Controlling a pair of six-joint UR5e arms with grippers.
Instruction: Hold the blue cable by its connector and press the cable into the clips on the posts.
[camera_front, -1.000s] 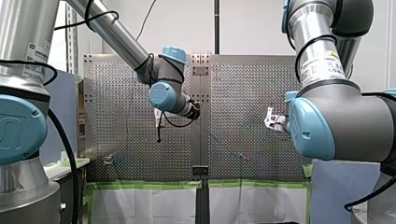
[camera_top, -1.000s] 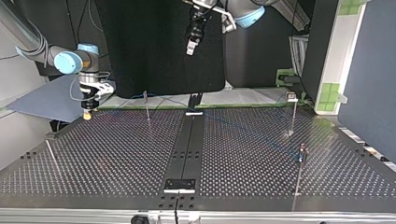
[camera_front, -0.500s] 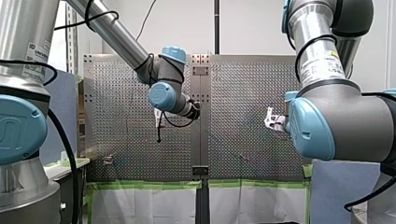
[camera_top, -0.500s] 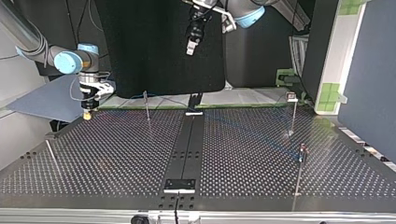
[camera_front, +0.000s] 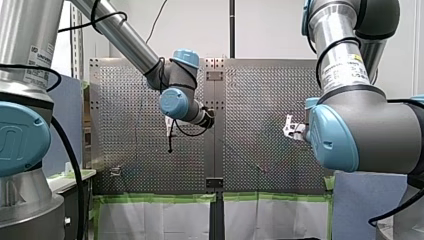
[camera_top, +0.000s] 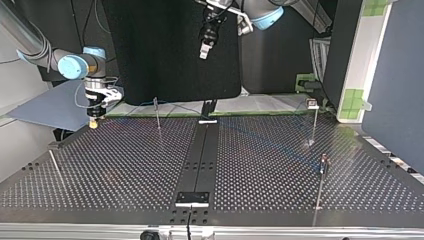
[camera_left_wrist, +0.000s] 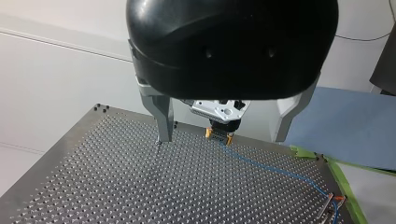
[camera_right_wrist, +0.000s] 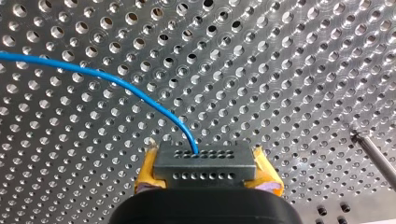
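Shows a perforated metal surface (camera_top: 125, 165) with thin posts (camera_top: 158, 114) standing upright, well apart. At nine o'clock in the top view, finds my right claw (camera_right_wrist: 205, 171) low over the surface's far edge. Has its yellow pads (camera_right_wrist: 266, 177) clamped on the grey connector (camera_right_wrist: 205, 161), probably so as to steer the blue cable (camera_right_wrist: 93, 72). In the left wrist view, traces that cable across the surface toward five o'clock, to a small clip-like fitting (camera_left_wrist: 330, 205). Places my left claw (camera_left_wrist: 223, 136) high at twelve o'clock, metal fingers (camera_left_wrist: 163, 116) apart and empty, seemingly parked clear of the work.
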